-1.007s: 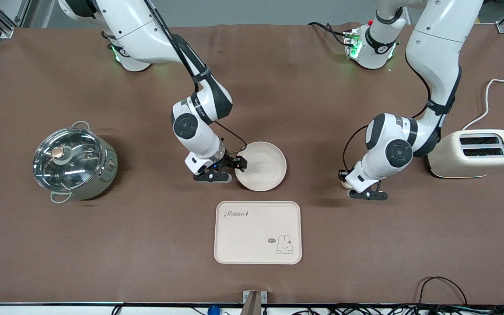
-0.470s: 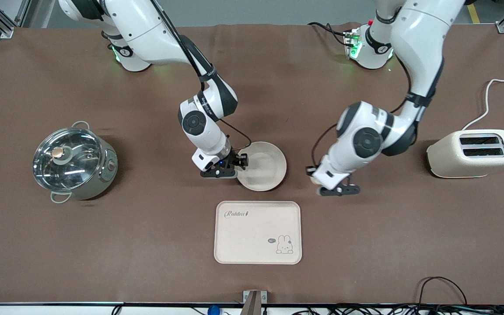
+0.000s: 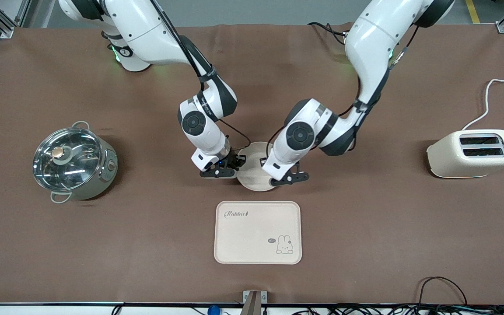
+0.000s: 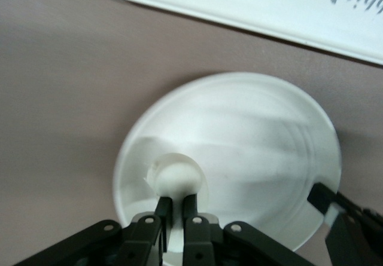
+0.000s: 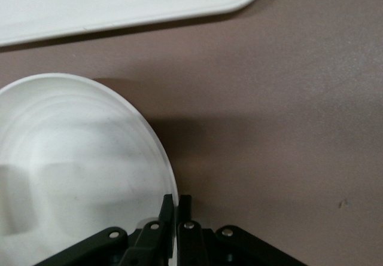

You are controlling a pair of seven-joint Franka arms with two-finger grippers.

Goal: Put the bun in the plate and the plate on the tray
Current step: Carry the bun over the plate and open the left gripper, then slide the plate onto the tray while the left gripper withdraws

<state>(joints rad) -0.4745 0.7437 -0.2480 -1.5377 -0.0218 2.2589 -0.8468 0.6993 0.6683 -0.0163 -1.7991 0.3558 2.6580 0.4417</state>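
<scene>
One bun; one plate; one tray; two grippers clamped.

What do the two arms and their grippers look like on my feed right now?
Both arms are glossy white with rounded shells and black joint bands, each with a round dark grey cap at the wrist joint. A thin black cable runs along each forearm. The left gripper and right gripper are black with slim fingers and silver screws. Green lights glow at the bases.
</scene>
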